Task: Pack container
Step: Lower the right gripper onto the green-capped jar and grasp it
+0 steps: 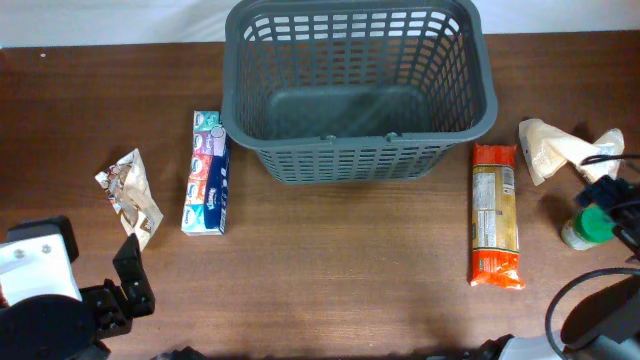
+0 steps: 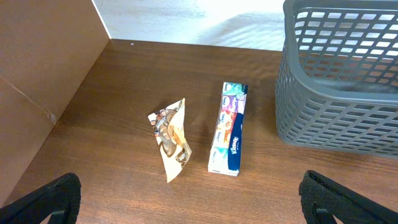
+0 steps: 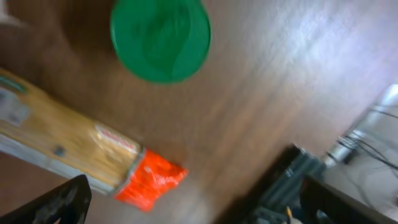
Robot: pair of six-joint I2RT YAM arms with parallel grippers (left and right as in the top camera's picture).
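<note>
The container (image 1: 352, 160), a big dark grey basket with slotted walls, stands at the far middle of the wooden table (image 1: 340, 260), its solid floor in plain sight from above. To its left, just beside the wall but apart from it, lies a long pack of tissues (image 1: 206, 172), and further left a crumpled snack wrapper (image 1: 130, 195). On the right a long orange-ended pasta packet (image 1: 496, 215) lies lengthwise, well clear of the basket. Beyond it, near the table's right edge, sit a pale beige bag (image 1: 555, 150) and a green-lidded jar (image 1: 588, 222). The left gripper (image 2: 189, 202) hangs high over the near left corner, its dark fingers (image 2: 50, 200) spread wide and holding nothing, the wrapper and the tissue pack lying ahead of it. The right gripper (image 3: 186, 205) is up over the jar's side of the table; its own view is blurred, but the fingers (image 3: 56, 202) stand wide apart and empty, with the green lid (image 3: 160, 38) and the packet's orange end below.
</note>
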